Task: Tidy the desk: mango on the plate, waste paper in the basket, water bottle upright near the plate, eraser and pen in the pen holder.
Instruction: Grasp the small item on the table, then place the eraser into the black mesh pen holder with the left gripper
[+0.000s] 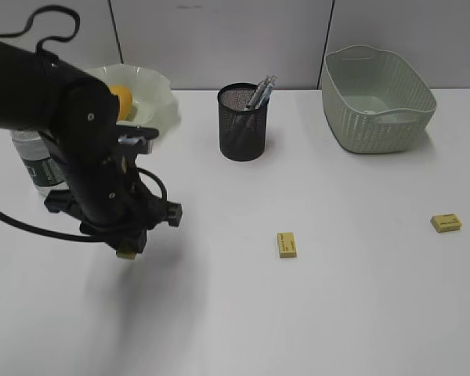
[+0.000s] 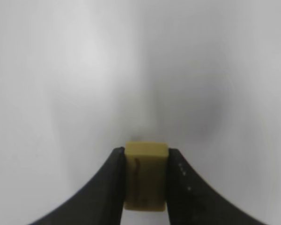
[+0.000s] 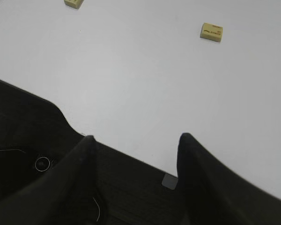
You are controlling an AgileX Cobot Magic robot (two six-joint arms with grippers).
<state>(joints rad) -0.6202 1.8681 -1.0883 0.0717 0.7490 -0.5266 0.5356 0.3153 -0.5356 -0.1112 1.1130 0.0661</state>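
Left claw, exterior: clenched on an eraser above the table, left of the holder. Left wrist: eraser pinched across flat sides; light, slightly soft, grippy. Right wrist: right claw released, empty.

- We see a yellow-orange mango in the wavy-rimmed pale green plate.
- A clear green-labelled water bottle stands upright beside it.
- Two yellow rectangular erasers lie flat on our white desk.
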